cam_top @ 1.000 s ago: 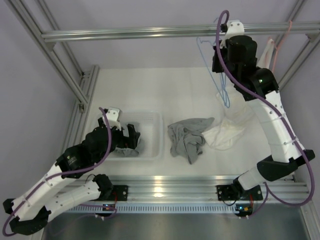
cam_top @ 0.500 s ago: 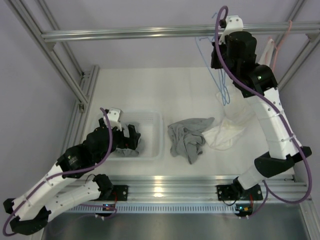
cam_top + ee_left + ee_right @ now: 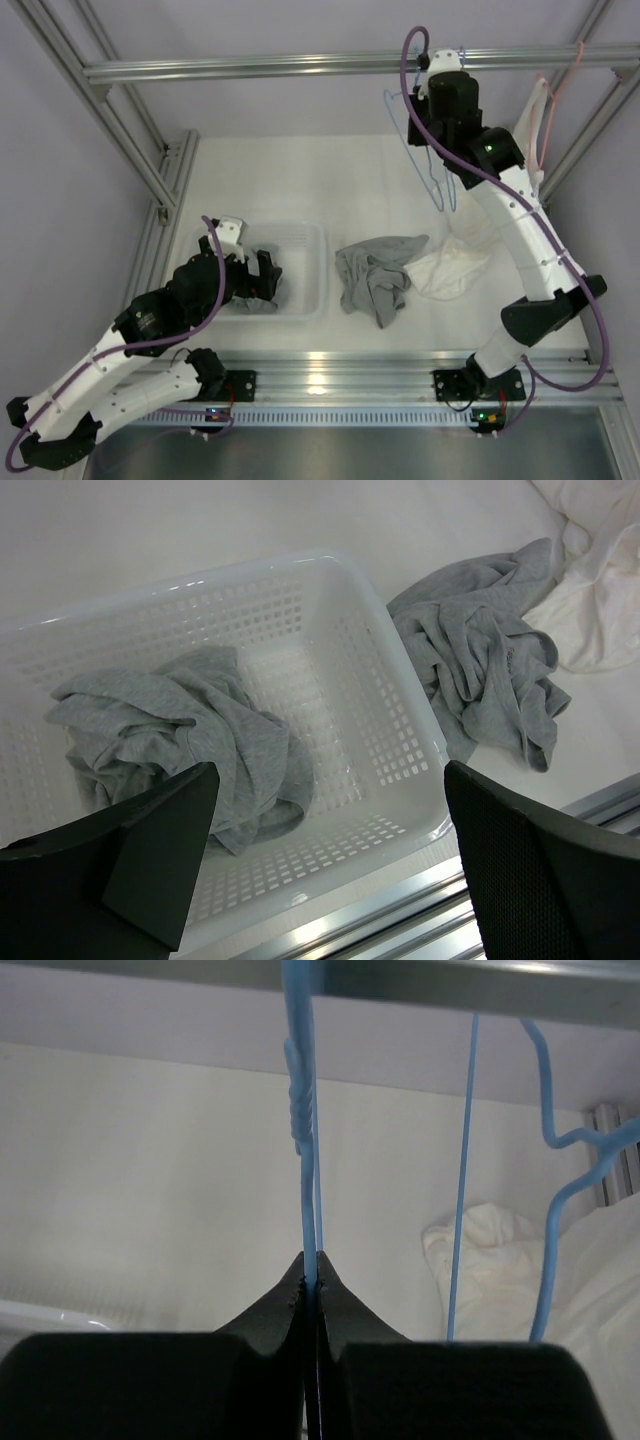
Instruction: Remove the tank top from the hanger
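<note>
My right gripper [image 3: 312,1270] is shut on the thin wire of a blue hanger [image 3: 303,1110], held high just under the top rail [image 3: 300,66]. The hanger [image 3: 437,185] is bare and dangles below the gripper [image 3: 436,100]. A crumpled grey tank top [image 3: 375,275] lies on the table, with a white garment [image 3: 455,262] touching its right side. My left gripper [image 3: 330,810] stands open over a white basket [image 3: 400,630], with nothing between its fingers.
A grey garment [image 3: 180,730] lies bunched in the basket [image 3: 310,240]. A pink hanger with a white garment [image 3: 543,100] hangs from the frame at the far right. Aluminium posts run along both sides, and a rail [image 3: 420,900] borders the near table edge.
My right arm has swung left along the top rail, carrying the blue hanger with it. The left arm and the garments have not moved.
</note>
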Controlling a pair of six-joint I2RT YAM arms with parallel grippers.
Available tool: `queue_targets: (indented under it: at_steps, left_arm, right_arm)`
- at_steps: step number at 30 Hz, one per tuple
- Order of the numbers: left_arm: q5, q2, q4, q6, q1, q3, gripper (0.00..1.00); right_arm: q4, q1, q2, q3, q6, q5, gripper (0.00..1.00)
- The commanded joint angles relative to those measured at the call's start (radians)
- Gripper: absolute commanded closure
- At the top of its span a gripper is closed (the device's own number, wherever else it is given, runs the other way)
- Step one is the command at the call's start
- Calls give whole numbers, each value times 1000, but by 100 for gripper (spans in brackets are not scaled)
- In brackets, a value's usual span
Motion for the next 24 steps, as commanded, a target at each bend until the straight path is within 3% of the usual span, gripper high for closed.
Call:
queue_targets:
  at_steps: [1, 7, 8, 9, 10, 11, 12, 13, 18, 24]
  left_arm:
    - [9, -4, 40, 10, 3, -7, 1]
    - [16, 4, 38, 1, 3, -1, 1]
    - [24, 7, 40, -4, 3, 1, 1]
    - [30, 18, 46, -5, 3, 5, 1]
    - [36, 27, 49, -7, 3, 18, 1]
    - [44, 41, 56, -8, 3, 27, 1]
    - [62, 74, 70, -16, 3, 38, 1]
    - [75, 94, 79, -24, 1, 51, 1]
    - [222, 299, 200, -44, -19, 157, 1]
    - [179, 647, 322, 36, -157, 303, 1]
  right_arm:
    - [74, 3, -27, -64, 21, 17, 100]
    - [106, 3, -79, -132, 35, 4, 100]
    - [108, 3, -87, -144, 39, -3, 93]
    - [109, 3, -97, -150, 44, -26, 78]
    - [109, 3, -119, -156, 53, -42, 52]
    - [111, 5, -131, -163, 56, -52, 42]
    - [109, 6, -146, -166, 58, -71, 15]
    - [109, 6, -188, -170, 61, -77, 1]
    - [108, 9, -370, -259, 72, -123, 1]
    - [85, 9, -686, -466, 70, -212, 1]
